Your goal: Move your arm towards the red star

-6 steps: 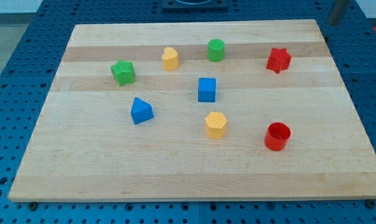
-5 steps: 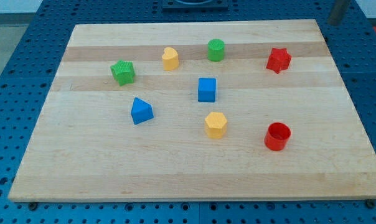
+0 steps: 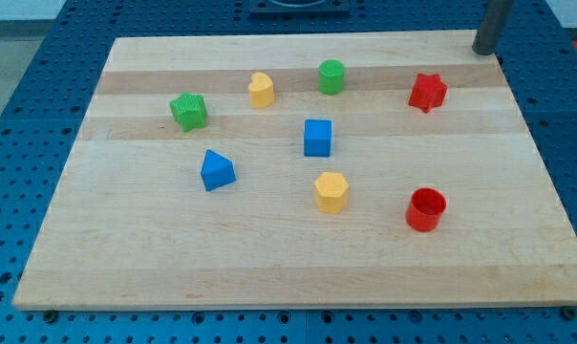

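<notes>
The red star lies near the view's top right of the wooden board. My tip is at the board's top right corner, up and to the right of the red star, with a clear gap between them. The rod rises out of the view's top edge.
A green cylinder, a yellow block and a green star lie along the top. A blue cube, a blue triangle, a yellow hexagon and a red cylinder lie lower down.
My tip has moved left and down, from off the board's top right corner to its corner edge, closer to the red star. No block has moved.
</notes>
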